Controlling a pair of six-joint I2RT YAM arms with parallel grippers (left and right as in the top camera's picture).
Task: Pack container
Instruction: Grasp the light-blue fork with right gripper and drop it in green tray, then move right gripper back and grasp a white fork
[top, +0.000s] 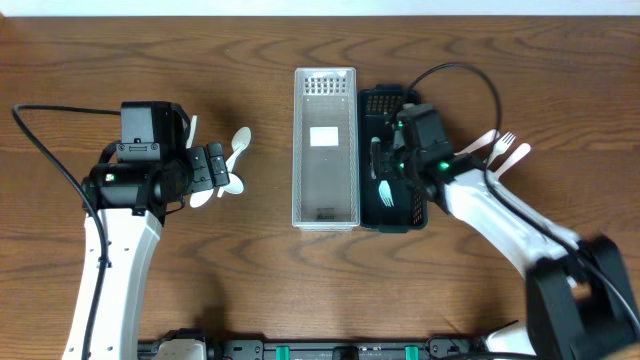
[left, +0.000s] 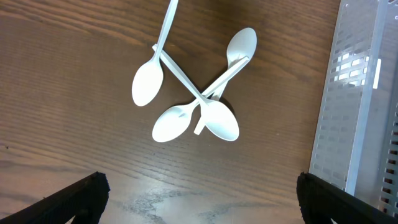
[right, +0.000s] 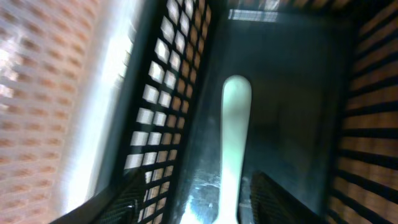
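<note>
Several white plastic spoons lie crossed on the wooden table left of the clear container; they also show in the overhead view. My left gripper is open and empty, hovering just short of the spoons. My right gripper is down inside the black mesh basket, which stands against the clear container's right side. Its fingers are apart on either side of a white utensil that lies on the basket floor.
White forks lie on the table right of the black basket, beside my right arm. The clear container's perforated wall is at the right of the left wrist view. The basket's mesh wall is close to my right fingers.
</note>
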